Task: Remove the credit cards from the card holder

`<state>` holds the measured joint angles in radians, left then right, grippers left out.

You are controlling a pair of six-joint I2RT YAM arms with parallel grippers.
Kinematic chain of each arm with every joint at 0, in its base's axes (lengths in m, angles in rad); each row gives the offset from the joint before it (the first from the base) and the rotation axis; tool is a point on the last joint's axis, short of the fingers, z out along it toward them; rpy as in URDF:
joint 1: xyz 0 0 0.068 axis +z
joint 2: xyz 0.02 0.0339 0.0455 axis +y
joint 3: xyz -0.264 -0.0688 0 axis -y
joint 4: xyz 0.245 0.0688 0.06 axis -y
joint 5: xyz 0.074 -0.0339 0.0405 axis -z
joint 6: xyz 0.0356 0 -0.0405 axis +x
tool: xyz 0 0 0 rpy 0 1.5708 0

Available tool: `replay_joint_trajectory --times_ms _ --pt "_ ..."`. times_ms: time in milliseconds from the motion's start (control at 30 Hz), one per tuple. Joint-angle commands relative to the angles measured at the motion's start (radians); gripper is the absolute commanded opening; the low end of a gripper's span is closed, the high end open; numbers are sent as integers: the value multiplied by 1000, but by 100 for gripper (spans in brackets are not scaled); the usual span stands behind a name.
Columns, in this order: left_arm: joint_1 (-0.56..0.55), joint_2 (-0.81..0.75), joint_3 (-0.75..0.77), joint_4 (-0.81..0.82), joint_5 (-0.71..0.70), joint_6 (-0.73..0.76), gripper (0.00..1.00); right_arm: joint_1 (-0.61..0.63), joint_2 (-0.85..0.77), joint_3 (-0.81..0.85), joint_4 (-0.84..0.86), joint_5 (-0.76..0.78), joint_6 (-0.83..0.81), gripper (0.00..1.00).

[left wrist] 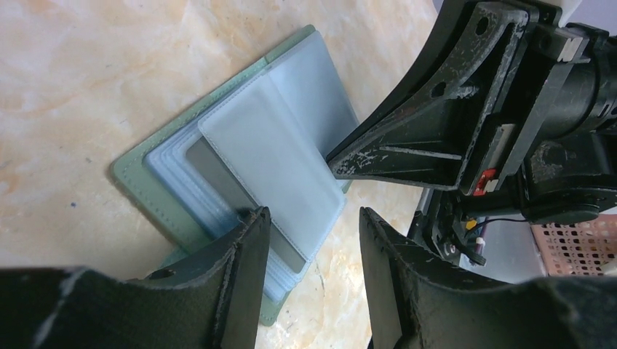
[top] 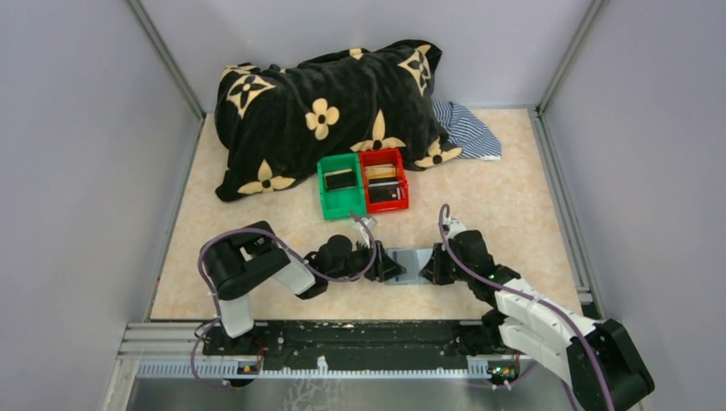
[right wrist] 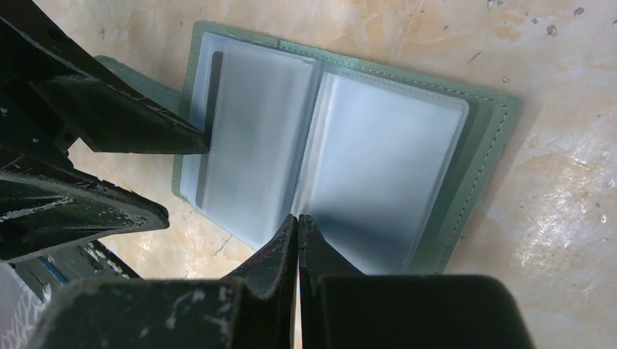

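Observation:
The card holder (top: 409, 265) lies open on the table between both grippers, green outside with blue-grey clear sleeves (left wrist: 284, 138). One grey credit card (left wrist: 220, 177) sits inside a left-hand sleeve, its dark edge (right wrist: 214, 94) showing. My left gripper (left wrist: 313, 222) is open at the holder's left edge, one fingertip (left wrist: 251, 218) on the sleeve stack and nothing between the jaws. My right gripper (right wrist: 298, 218) is shut, its tips against the sleeves at the fold. I cannot tell whether a sleeve is pinched. More cards (top: 383, 182) lie in the red bin.
A green bin (top: 330, 199) and a red bin (top: 404, 184) stand side by side just behind the holder. A black flowered blanket (top: 325, 111) and a striped cloth (top: 467, 128) lie at the back. Grey walls close in both sides.

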<state>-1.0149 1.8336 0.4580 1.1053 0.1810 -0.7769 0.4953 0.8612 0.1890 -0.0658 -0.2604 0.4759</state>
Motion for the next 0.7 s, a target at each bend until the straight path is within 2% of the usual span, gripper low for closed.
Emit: replay_joint_trajectory --times_ms 0,433,667 --pt "-3 44 49 47 33 -5 55 8 -23 14 12 -7 7 0" --pt "-4 86 117 97 75 -24 55 8 -90 45 -73 40 30 0" --pt "-4 98 153 96 95 -25 55 8 -381 110 -281 280 133 0"
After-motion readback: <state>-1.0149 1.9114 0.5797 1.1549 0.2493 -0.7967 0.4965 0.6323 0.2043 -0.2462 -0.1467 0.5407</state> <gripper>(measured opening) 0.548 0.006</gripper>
